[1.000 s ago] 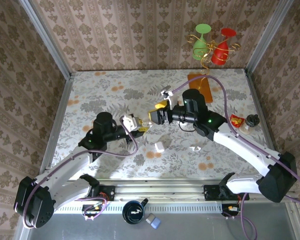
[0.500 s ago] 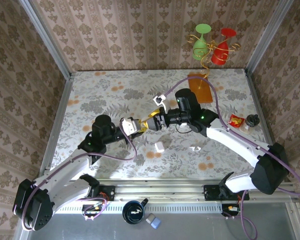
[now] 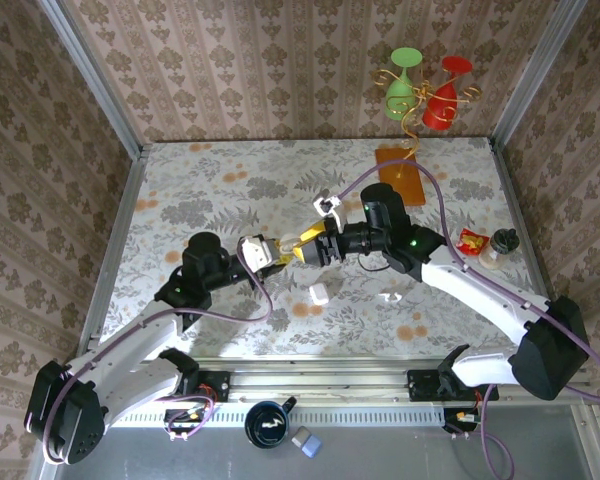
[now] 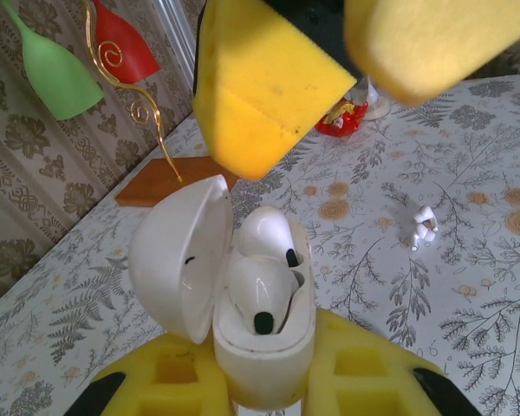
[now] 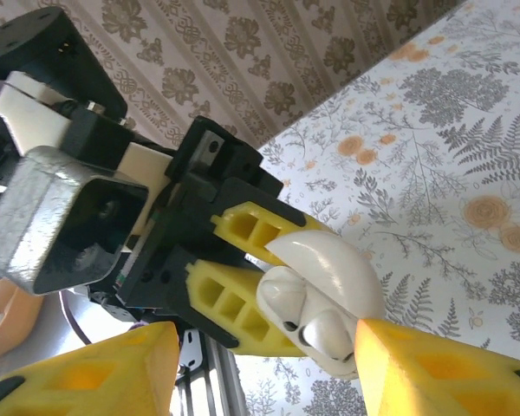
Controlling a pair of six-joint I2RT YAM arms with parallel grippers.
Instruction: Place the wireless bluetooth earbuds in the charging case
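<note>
Right gripper (image 3: 295, 250), half-open and empty, is brought nearer.
One charging case (image 4: 264, 347), two earbuds (image 4: 260, 295) seated, is clamped by left gripper (image 4: 264, 386).

- The right gripper (image 3: 295, 247) crowds the open charging case (image 3: 252, 249) from the right
- Far left table (image 3: 180, 185) lies bare; orange board (image 3: 400, 176) lies at the back, right of centre

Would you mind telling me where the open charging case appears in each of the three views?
Top external: charging case just left of centre.
Left wrist: charging case at bottom centre, lid open to the left.
Right wrist: charging case at lower centre.
Shared landmark: floral tabletop.
</note>
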